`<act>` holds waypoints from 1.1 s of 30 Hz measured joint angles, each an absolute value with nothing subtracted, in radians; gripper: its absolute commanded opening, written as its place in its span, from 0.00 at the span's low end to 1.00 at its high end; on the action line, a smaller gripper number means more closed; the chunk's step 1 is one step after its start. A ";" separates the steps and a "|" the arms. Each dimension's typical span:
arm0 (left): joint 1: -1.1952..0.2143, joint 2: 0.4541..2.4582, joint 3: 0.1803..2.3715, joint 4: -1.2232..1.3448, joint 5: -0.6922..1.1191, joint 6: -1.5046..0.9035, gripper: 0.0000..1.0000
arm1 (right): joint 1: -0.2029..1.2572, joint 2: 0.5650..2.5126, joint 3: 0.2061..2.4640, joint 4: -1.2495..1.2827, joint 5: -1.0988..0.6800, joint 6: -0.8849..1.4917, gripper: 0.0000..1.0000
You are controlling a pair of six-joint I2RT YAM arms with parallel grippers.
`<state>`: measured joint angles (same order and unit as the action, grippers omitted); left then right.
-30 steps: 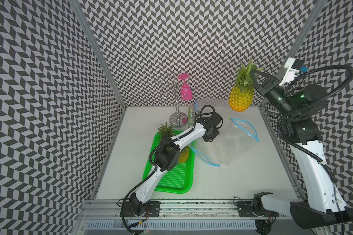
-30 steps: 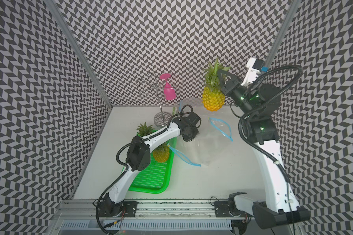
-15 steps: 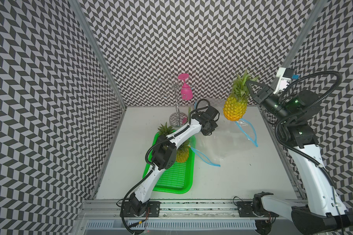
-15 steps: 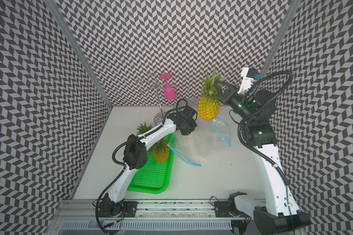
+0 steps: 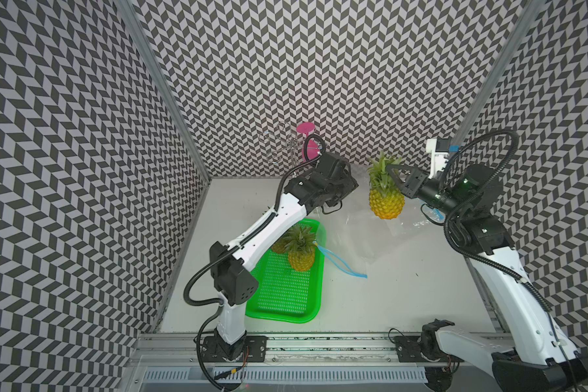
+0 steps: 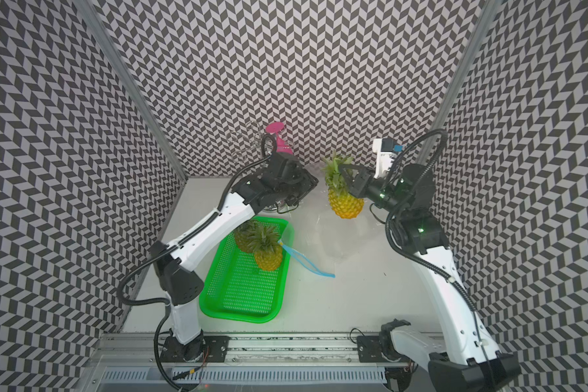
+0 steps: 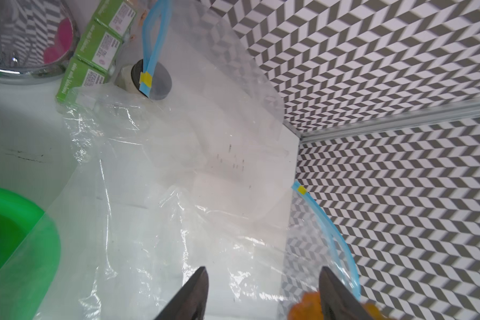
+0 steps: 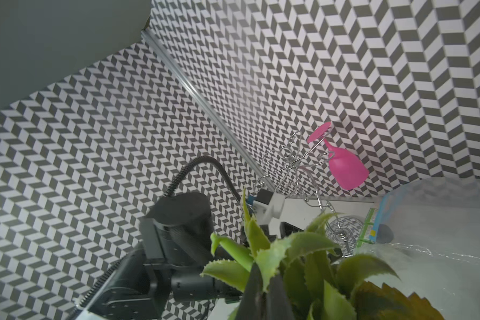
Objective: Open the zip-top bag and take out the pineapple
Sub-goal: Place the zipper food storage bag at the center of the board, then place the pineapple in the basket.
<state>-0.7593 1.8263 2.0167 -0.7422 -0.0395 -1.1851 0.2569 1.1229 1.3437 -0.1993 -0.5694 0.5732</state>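
Within chevron walls (image 5: 319, 68), over the white table (image 5: 404, 298) toward one o'clock, the right gripper (image 5: 392, 174) pinches the lifted pineapple (image 5: 386, 203) by its crown, while the left gripper (image 7: 263, 270) gapes empty above the zip-top bag (image 5: 381, 237) near centre.

left gripper (image 7: 263, 273): finger bases cut by frame edge, tips hidden under its wrist in both top views | clear plastic zip-top bag (image 5: 357, 234): outline too faint in top views | rear yellow pineapple (image 5: 278, 247) on green mesh tray (image 5: 286, 302): half behind white left arm (image 5: 272, 220) | green carton (image 7: 94, 52): print unreadable
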 measured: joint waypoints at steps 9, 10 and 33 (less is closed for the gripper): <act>-0.768 1.354 1.734 -0.844 -0.224 -1.168 0.57 | 0.593 1.140 1.191 -0.121 -0.565 0.550 0.00; -0.768 1.297 1.724 -0.879 -0.275 -1.171 0.57 | 0.649 1.154 1.181 -0.100 -0.564 0.553 0.00; -0.745 0.918 1.584 -1.319 -0.631 -1.246 0.61 | 1.044 1.648 1.155 0.428 -0.595 0.603 0.00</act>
<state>-0.7452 0.9180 1.5845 -1.3190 -0.6308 -1.2457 1.0443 1.6482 1.1549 0.4282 -0.5945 0.6025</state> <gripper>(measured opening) 0.608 0.047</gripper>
